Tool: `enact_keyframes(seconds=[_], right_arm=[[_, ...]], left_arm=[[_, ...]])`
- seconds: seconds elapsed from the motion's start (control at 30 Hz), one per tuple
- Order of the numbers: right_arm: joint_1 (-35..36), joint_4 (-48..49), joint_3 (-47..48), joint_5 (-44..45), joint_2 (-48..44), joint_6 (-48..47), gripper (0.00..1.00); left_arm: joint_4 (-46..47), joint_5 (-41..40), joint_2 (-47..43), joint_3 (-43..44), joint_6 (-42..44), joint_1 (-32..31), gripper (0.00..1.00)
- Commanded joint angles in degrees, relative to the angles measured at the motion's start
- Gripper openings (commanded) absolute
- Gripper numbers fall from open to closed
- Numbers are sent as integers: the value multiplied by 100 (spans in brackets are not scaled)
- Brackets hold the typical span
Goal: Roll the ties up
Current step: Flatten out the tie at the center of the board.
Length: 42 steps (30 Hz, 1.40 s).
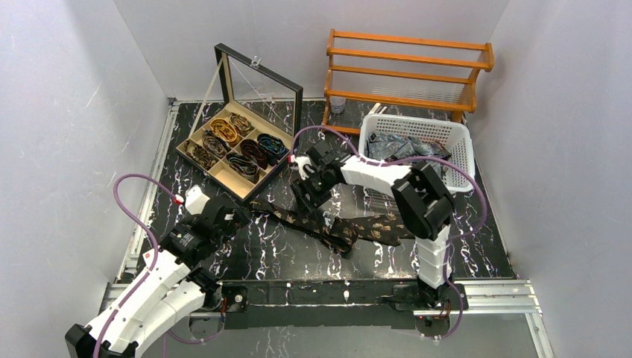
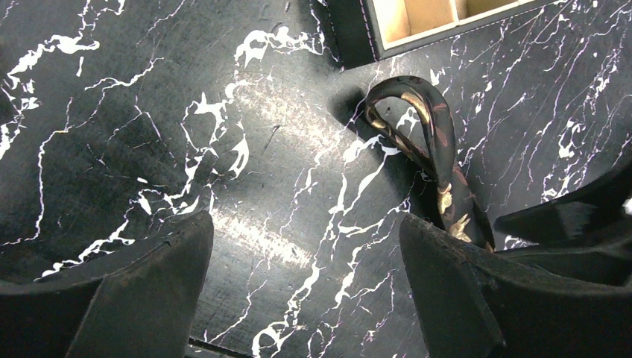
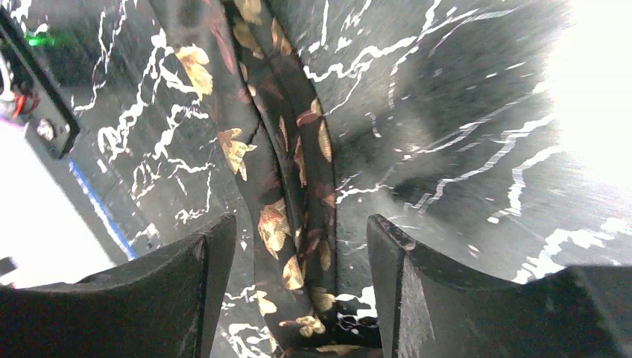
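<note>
Necktie (image 1: 373, 227), dark with gold leaves, is lying limp and unrolled on the table (image 1: 462, 257), just in front of the box (image 1: 211, 176). Right gripper (image 3: 298, 246) is straddling it, jaws apart and gripping nothing. Left gripper (image 2: 305, 239) is gaping wide beside the tie's looped end. Risk: a pinch landing off-centre is likely bunching the doubled fabric and skewing the roll.

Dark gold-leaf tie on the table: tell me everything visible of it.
The dark tie is limp, satiny-looking fabric, black-brown with gold and reddish leaf motifs. It lies unrolled across the marbled table, partly folded over itself. One end curls into a small loop near the compartment box. The right gripper's open fingers straddle one stretch of it.
</note>
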Motion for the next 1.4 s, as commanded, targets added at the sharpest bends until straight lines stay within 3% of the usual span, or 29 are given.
enact_keyframes(seconds=[0.0,0.2,0.3,0.43,0.67,0.9,1.1,1.23,1.37], right_arm=[[34,508,-240,1029,-883,-211,74],[831,1633,-1168,2149,-1704,-809,76],[1382,2994,-2212,2603,-2217,-1502,76],[1777,4861,-3406,3292,-2570,-2130,83],[1891,5209,-3281,3400,-1904,-2630,75],[1962,4961,-2965,3581,-1513,-3024,76],[1963,4720,-2937,3240,-1574,-2883,44],[1941,4108,-2543,3064,-1514,-2571,34],[1740,3340,-2035,2357,-1256,-2106,7]], left_arm=[[82,-32,50,-93,18,-16,92],[161,-7,179,-95,41,-16,92],[126,-20,188,-95,43,-16,92],[37,-120,41,-74,3,-14,92],[-80,-180,-104,-8,72,-16,92],[-201,-235,-29,108,139,-16,92],[-79,-136,-77,-36,102,-16,92],[-55,-146,-97,-56,78,-16,92],[17,-114,-75,-49,76,-16,92]])
